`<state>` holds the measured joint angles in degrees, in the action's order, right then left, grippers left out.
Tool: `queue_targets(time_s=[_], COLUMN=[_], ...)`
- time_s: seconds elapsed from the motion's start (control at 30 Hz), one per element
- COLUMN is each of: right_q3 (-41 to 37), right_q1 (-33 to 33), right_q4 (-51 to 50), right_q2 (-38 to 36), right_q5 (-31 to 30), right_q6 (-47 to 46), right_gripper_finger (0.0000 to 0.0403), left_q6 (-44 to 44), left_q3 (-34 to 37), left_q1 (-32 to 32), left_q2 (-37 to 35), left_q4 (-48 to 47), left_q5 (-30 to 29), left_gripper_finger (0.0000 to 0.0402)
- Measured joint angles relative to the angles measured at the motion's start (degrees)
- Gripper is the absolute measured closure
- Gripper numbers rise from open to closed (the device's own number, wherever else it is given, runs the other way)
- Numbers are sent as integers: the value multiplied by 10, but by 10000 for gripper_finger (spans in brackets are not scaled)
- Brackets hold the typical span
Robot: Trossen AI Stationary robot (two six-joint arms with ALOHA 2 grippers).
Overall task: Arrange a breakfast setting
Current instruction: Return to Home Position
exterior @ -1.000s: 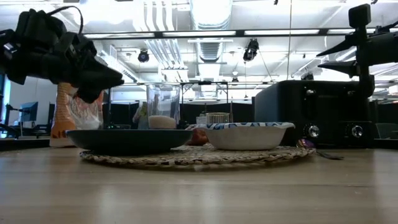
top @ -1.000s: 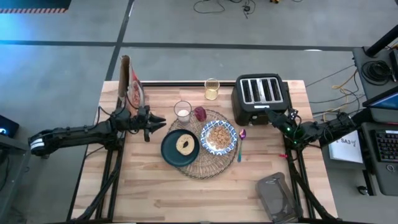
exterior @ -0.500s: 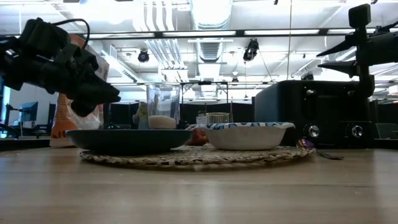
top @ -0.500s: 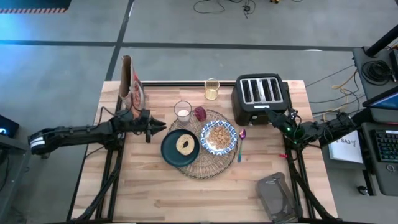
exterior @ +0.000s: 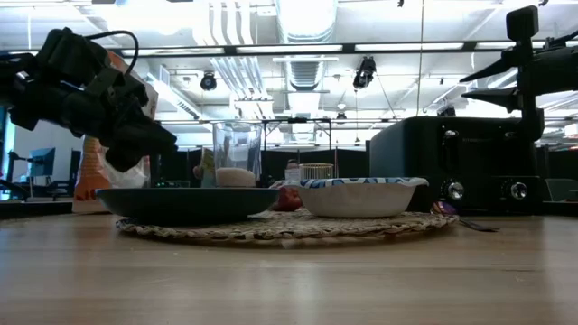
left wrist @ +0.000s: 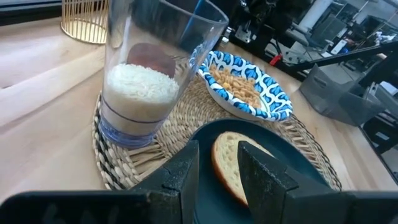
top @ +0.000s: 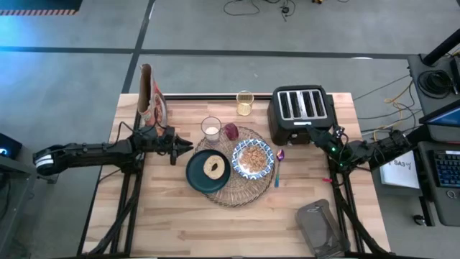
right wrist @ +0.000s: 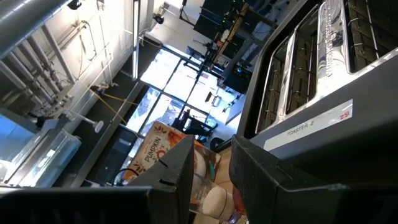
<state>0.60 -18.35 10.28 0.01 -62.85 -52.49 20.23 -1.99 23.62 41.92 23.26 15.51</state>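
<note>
The left hand [top: 175,149] is seen held above the wooden surface [top: 180,223] just left of the round woven placemat [top: 237,194], its fingers a narrow gap apart with nothing between them. An orange-and-white box [top: 151,101] is stood upright well to the placemat's back left. On the placemat's left part a dark teal plate [top: 194,178] is laid, carrying a ring of bread [top: 213,167]. At the placemat's back edge a clear glass [top: 210,128] with white contents is set, with a red apple [top: 231,132] just to its right. The blue-and-white patterned bowl [top: 235,162], filled with cereal, is placed on the placemat's right part. A small spoon [top: 277,173] is laid on the bare wood just beside the placemat's right edge. A gold wire cup [top: 245,103] is found behind the placemat, and a black four-slot toaster [top: 302,114] to its back right. The right hand [top: 314,138] is held right of the placemat, beside the toaster's front, fingers slightly parted and empty.
</note>
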Motion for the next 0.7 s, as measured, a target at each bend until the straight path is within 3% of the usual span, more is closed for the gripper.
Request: queue_targets(time_s=[0.7], right_q3=[0], right_q1=[0], right_q4=[0], right_q2=[1], right_q5=[0], right_q6=[0], right_gripper_finger=[311], left_q6=[0], left_q3=[-2], left_q1=[0], left_q2=[32], left_q4=[3], left_q5=[0], left_gripper_finger=[306])
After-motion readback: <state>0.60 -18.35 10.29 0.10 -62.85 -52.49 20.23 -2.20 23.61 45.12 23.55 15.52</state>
